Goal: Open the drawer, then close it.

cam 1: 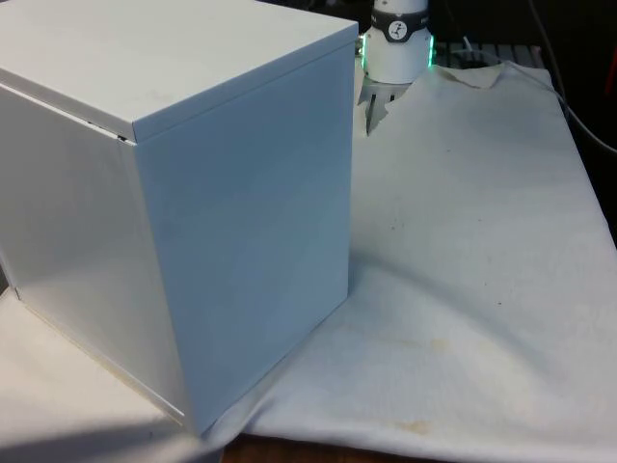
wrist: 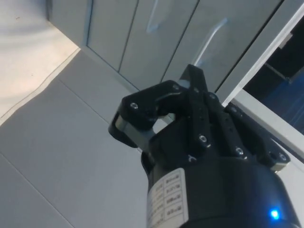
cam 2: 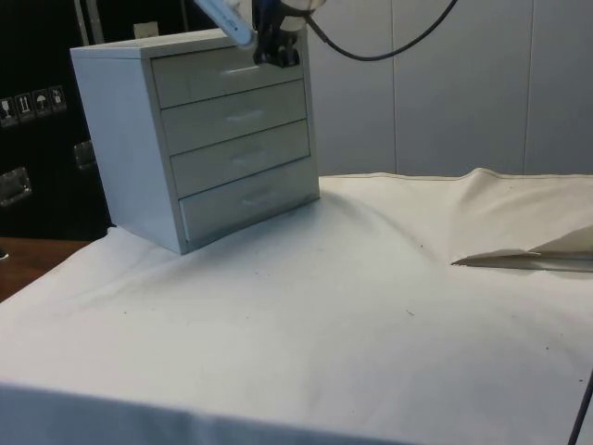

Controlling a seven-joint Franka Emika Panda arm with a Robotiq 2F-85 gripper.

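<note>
A pale grey chest of drawers (cam 2: pixel 130 139) stands at the far left of the table in the side view, with several drawers stacked and all fronts flush. In the front view the chest (cam 1: pixel 241 222) turns its plain back and side to me. My black gripper (cam 2: pixel 276 51) hangs in front of the top drawer (cam 2: pixel 213 76), at the end to the right of its slim handle (cam 2: pixel 239 69), level with the chest's top edge. In the wrist view the gripper (wrist: pixel 187 83) looks shut on nothing, close to the top drawer front (wrist: pixel 232 33). Behind the chest's corner my white base peeks out.
The white cloth (cam 2: pixel 324 306) covers the table and rises in a loose fold (cam 2: pixel 519 246) at the side view's right. A black cable (cam 2: pixel 389 51) loops down from the arm. Bare wooden table (cam 2: pixel 23 264) shows left of the chest.
</note>
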